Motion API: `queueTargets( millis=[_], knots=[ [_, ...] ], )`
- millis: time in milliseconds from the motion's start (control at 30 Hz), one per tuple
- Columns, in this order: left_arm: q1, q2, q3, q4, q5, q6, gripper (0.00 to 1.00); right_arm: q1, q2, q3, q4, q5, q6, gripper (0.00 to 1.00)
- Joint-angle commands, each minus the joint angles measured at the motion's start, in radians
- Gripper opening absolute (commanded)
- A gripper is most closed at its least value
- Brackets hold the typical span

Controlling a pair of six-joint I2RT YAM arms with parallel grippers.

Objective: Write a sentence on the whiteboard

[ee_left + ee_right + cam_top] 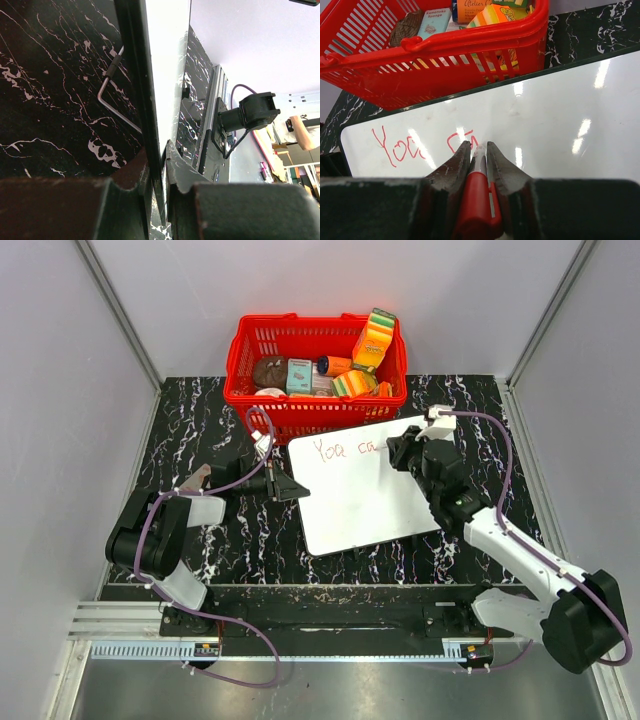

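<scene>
From above, one board [365, 490] sits askew on the black, white-veined worktop [200, 430]. One red basket [300, 412], crowded with packs too jumbled to count, stands just behind the board's far edge. There are two arms. The left hand [285, 483] is at the board's left edge, and the right hand [400, 452] is over its far right part. One line of red writing [345, 448], "You ca", runs along the board's far edge. Pale grey walls close in three sides, and a metal rail [130, 618] runs along the worktop on the board's near side.

The left wrist view shows the board edge-on, with the left hand clamped on that edge. One bent grey wire [112, 95] lies beside the board.

In the right wrist view the right hand is clamped on one red marker [477, 200]. The marker's tip is at the board, just past the "ca". The basket rises behind the board.
</scene>
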Motion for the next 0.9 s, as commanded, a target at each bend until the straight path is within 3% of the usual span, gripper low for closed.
queueTargets(
  millis=[0, 867],
  knots=[
    [-0.019, 0.008, 0.017, 0.035, -0.005, 0.095, 0.00, -0.010, -0.035, 0.023, 0.047, 0.017, -0.005, 0.00],
    [-0.019, 0.011, 0.019, 0.035, -0.005, 0.095, 0.00, -0.031, 0.072, 0.097, 0.075, 0.012, -0.044, 0.00]
  ],
)
